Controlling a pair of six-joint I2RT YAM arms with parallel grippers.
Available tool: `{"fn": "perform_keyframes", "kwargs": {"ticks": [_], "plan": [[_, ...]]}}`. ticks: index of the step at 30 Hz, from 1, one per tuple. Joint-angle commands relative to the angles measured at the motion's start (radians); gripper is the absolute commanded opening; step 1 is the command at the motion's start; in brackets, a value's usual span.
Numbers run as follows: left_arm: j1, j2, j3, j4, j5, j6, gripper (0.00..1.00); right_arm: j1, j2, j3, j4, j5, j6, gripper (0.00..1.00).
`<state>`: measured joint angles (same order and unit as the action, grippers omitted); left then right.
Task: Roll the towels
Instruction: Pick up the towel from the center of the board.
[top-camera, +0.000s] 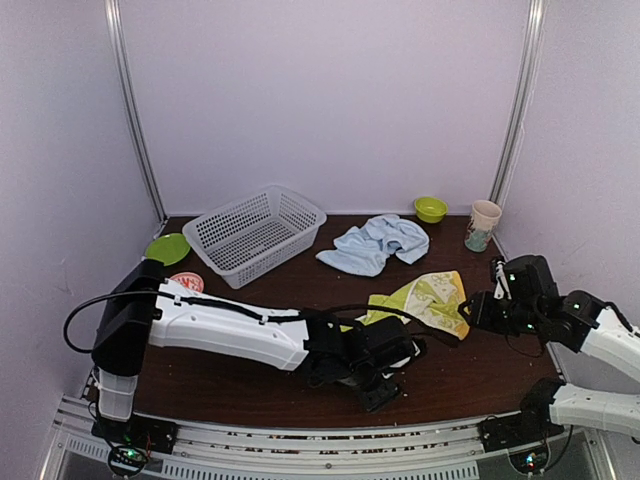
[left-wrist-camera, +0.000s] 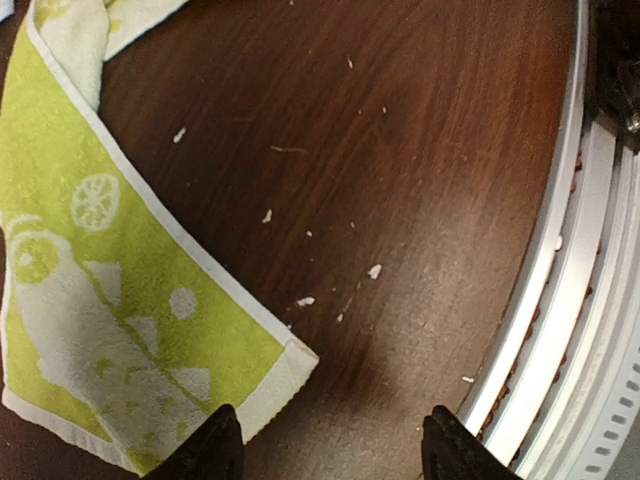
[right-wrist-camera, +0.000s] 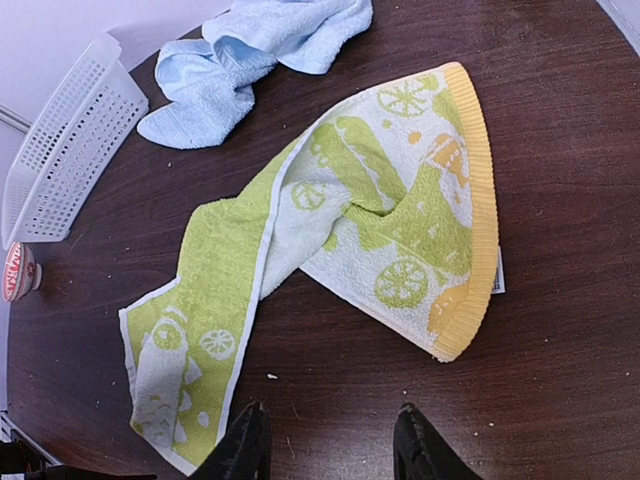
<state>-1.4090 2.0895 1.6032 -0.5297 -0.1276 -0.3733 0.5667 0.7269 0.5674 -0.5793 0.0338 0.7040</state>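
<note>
The lime-green and yellow towel (top-camera: 428, 298) (right-wrist-camera: 350, 230) lies twisted and half unfolded on the dark table, its yellow hem toward the right arm. In the left wrist view its white-edged corner (left-wrist-camera: 285, 362) lies just ahead of my left fingertip. My left gripper (top-camera: 386, 383) (left-wrist-camera: 330, 452) is open over bare wood beside that corner, with nothing between the jaws. My right gripper (top-camera: 471, 312) (right-wrist-camera: 330, 445) is open too, hovering over bare table just short of the towel's near edge. The pale blue towel (top-camera: 374, 243) (right-wrist-camera: 250, 60) sits crumpled further back.
A white mesh basket (top-camera: 255, 232) (right-wrist-camera: 60, 150) stands at the back left. A green bowl (top-camera: 431, 208) and a cup (top-camera: 483, 225) are at the back right. A green plate (top-camera: 167, 248) and a red-patterned dish (top-camera: 186, 283) lie at the left. The table's metal front rail (left-wrist-camera: 570, 300) runs beside my left gripper.
</note>
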Motion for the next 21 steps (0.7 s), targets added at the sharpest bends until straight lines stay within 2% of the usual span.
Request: {"fn": "perform_keyframes", "kwargs": {"ticks": [1,7,12,16,21], "plan": [[0.005,0.055,0.082,-0.052,0.032,0.013,0.62,-0.017,-0.027,0.030,-0.041,0.010,-0.031,0.42],[0.013,0.142,0.182,-0.142,-0.008,-0.001,0.63,-0.020,-0.045,0.040,-0.049,0.008,-0.031,0.42],[0.028,0.208,0.259,-0.224,-0.038,-0.033,0.58,-0.024,-0.051,0.056,-0.058,0.013,-0.036,0.42],[0.037,0.222,0.261,-0.240,-0.038,-0.052,0.54,-0.025,-0.046,0.073,-0.066,0.015,-0.042,0.42],[0.039,0.243,0.267,-0.260,-0.032,-0.049,0.53,-0.027,-0.047,0.084,-0.070,0.015,-0.044,0.42]]}}
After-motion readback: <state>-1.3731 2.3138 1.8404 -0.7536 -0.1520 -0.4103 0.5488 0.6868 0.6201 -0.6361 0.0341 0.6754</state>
